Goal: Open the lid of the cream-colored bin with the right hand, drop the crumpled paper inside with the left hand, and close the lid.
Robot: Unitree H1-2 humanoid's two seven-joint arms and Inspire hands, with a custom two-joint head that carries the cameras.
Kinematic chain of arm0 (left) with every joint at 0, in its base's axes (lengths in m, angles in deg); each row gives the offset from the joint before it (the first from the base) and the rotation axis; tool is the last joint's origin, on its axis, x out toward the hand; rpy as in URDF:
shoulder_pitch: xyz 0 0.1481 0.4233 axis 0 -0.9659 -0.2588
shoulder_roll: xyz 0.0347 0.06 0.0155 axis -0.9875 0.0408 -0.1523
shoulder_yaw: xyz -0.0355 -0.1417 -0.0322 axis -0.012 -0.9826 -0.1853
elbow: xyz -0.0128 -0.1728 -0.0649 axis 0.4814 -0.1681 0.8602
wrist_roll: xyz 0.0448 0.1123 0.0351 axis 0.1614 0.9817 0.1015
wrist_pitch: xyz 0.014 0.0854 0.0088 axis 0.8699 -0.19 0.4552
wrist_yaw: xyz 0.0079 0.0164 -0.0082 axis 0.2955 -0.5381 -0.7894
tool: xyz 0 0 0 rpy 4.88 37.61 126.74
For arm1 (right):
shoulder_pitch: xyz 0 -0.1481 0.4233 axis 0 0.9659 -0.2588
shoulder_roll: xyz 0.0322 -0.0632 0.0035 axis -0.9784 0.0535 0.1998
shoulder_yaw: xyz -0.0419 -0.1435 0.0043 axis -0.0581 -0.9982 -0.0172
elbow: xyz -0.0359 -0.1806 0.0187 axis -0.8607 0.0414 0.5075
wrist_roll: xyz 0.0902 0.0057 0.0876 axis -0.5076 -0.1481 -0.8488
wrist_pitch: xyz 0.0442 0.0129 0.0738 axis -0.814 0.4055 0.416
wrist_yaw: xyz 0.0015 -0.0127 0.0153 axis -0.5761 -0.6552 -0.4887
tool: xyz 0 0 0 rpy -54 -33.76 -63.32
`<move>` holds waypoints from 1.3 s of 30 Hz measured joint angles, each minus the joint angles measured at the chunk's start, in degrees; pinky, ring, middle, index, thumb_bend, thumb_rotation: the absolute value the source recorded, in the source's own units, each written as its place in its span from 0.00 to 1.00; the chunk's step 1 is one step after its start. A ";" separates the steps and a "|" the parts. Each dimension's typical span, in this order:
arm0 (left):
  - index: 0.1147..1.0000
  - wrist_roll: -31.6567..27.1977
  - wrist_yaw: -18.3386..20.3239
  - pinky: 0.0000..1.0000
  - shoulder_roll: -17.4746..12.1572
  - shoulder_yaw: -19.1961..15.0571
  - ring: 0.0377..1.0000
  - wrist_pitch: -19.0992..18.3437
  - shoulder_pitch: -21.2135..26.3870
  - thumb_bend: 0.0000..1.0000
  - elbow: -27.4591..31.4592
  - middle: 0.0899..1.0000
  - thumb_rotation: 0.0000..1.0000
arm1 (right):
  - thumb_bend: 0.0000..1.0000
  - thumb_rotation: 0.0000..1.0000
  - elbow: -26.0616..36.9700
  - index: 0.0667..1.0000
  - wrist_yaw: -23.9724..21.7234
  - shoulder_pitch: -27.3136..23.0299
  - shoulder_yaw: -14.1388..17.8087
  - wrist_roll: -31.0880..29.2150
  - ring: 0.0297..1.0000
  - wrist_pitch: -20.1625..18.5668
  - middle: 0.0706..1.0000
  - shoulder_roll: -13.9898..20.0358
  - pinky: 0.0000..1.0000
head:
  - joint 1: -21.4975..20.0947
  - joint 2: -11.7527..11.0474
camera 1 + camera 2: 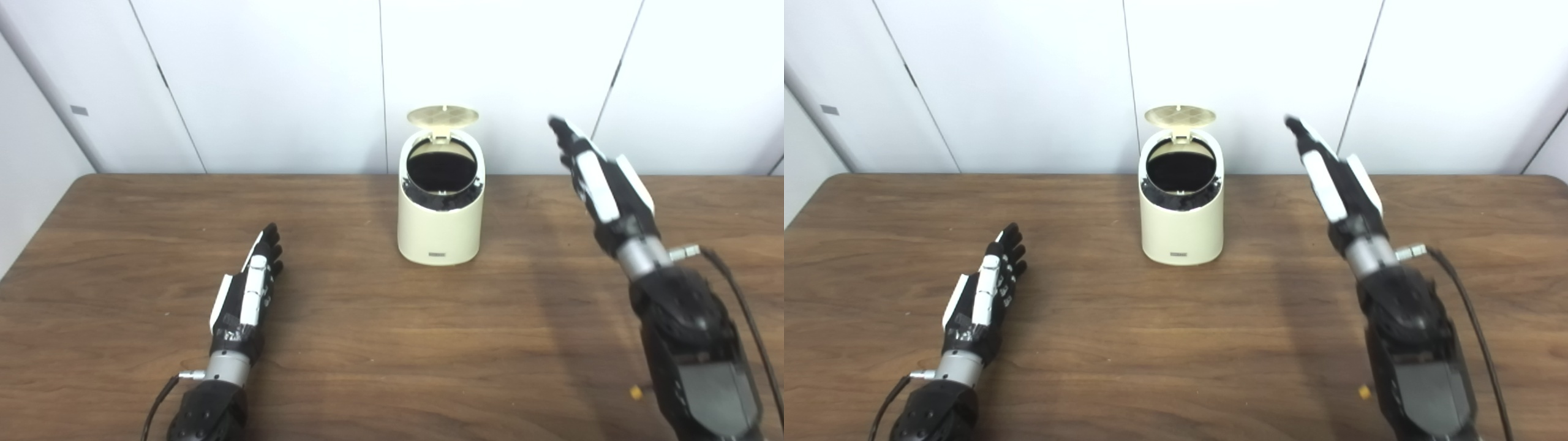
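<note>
Here the cream bin (440, 202), lid (443, 116) up, stands between empty, open left hand (248, 294) and right hand (603, 180)

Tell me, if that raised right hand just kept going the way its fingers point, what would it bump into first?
Probably nothing on the table. The right hand points up and away, passing to the right of the cream bin with its open lid, toward the white wall panels behind. Depth is hard to judge.

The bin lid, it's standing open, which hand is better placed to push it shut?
Probably the right hand: it is raised beside the bin, fingers extended near the height of the lid. The left hand lies low over the table, nearer the robot.
</note>
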 measured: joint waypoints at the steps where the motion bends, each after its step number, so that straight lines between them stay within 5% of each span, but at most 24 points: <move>1: 1.00 -0.10 0.20 1.00 -0.14 0.06 1.00 0.22 -0.29 0.50 0.03 1.00 1.00 | 0.60 1.00 -0.23 0.88 0.03 -1.00 -0.97 1.76 0.94 0.08 0.93 0.20 0.92 | -0.17 0.00; 9: 1.00 -1.36 0.75 1.00 -1.05 0.52 1.00 0.99 -0.92 0.49 0.00 1.00 1.00 | 0.60 1.00 -1.36 0.88 -0.83 -6.21 -7.39 12.65 0.88 0.02 0.90 1.44 0.80 | -1.40 -0.35; 20: 1.00 -1.31 0.66 1.00 -1.48 1.41 1.00 1.36 -1.23 0.50 -0.41 1.00 1.00 | 0.61 1.00 -3.47 0.89 -4.19 -12.28 -11.21 19.68 0.91 -0.01 0.91 1.61 0.85 | -1.93 -0.70; 39: 1.00 -1.66 0.61 1.00 -1.93 2.02 1.00 2.66 -1.20 0.47 -1.38 1.00 1.00 | 0.61 1.00 3.50 0.88 -11.75 -9.66 -14.00 26.55 1.00 0.25 0.93 5.07 0.92 | -2.11 -0.97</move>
